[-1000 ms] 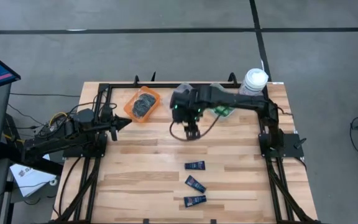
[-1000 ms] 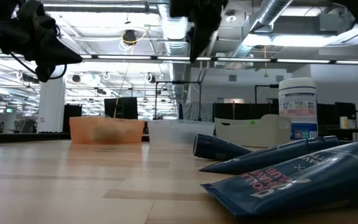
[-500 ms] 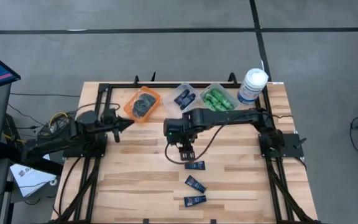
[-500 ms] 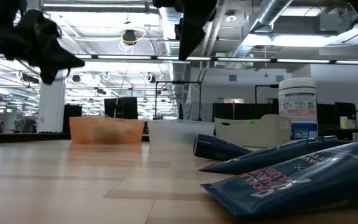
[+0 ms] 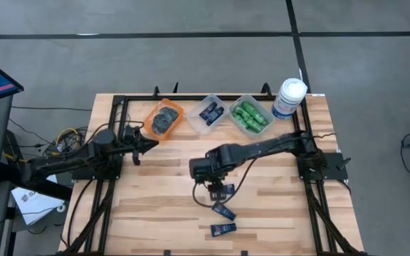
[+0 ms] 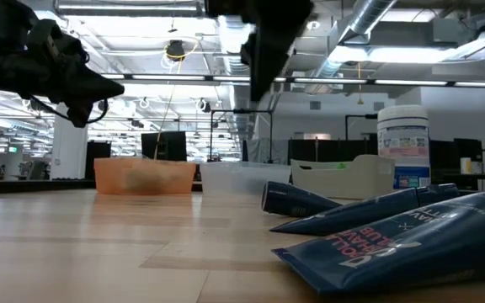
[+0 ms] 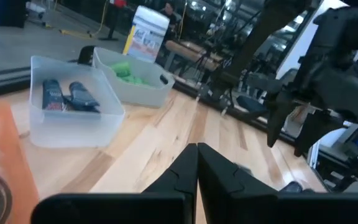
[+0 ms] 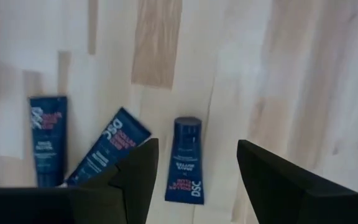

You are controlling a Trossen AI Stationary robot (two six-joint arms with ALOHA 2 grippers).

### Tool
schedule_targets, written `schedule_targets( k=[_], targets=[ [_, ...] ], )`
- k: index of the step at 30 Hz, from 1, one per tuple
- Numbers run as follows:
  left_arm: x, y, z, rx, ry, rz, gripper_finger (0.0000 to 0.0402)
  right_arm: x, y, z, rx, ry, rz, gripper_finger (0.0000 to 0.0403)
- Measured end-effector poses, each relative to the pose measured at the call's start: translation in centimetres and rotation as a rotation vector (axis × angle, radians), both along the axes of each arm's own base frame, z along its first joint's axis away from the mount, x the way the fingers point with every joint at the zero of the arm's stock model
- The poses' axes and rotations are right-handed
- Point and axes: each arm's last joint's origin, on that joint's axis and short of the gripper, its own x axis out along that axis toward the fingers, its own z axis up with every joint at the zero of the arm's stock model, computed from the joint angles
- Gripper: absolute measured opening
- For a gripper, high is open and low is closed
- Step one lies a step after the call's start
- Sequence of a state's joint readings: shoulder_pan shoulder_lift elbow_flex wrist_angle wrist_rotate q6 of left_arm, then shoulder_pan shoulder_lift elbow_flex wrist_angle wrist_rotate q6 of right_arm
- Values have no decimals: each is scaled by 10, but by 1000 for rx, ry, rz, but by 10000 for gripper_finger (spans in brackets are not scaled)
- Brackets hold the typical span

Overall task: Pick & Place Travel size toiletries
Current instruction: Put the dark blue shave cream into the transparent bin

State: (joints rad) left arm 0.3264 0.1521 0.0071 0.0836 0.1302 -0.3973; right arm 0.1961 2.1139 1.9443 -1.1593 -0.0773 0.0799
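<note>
1. Right gripper (image 5: 219, 190) is out over the middle of the table (image 5: 155, 206), fingers spread apart, nothing between them. It hangs above the nearest of three navy tubes.
2. In the right wrist view the target tube (image 8: 185, 160) lies flat on the wood, cap pointing away, framed between the two open fingers (image 8: 135, 171). No contact yet, as far as I can tell.
3. Two more tubes beside it: a tilted one (image 8: 107, 149) and a straight one (image 8: 46, 138). From above, these are the tilted tube (image 5: 224, 210) and the last one (image 5: 223, 229) nearer the front edge, close together but apart.
4. Left gripper (image 5: 150, 144) is parked near the orange bin (image 5: 164, 118), fingers pressed together, holding nothing. Waiting.
5. Already sorted, judging by the bins: grey tins in the orange bin, a couple of navy tubes in the middle clear bin (image 5: 211, 112), green bottles in the other clear bin (image 5: 251, 114).
6. White jar (image 5: 289, 96) stands at the back right corner, beside the green bottles' bin.
7. Progress: most of it looks done. The three loose tubes are all I can see left on the table.
8. Likely next: lower onto the nearest tube, close, carry it to the middle clear bin.
</note>
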Motion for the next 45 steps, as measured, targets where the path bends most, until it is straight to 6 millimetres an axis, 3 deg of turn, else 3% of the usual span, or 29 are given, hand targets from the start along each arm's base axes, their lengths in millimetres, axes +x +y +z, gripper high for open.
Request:
schedule_targets(
  k=[4, 13, 28, 45],
  targets=[
    [1, 1, -2, -8, 24, 1, 3, -3, 6, -29, -1, 31, -9, 211],
    [2, 1, -3, -14, 34, 1, 4, -4, 7, -58, 14, 15, -52, 211],
    [2, 1, -3, -15, 34, 2, 4, -12, 6, -92, 32, 22, -142, 209],
    [2, 1, -3, -15, 34, 2, 4, -20, 5, -114, -8, 11, -209, 196]
  ],
)
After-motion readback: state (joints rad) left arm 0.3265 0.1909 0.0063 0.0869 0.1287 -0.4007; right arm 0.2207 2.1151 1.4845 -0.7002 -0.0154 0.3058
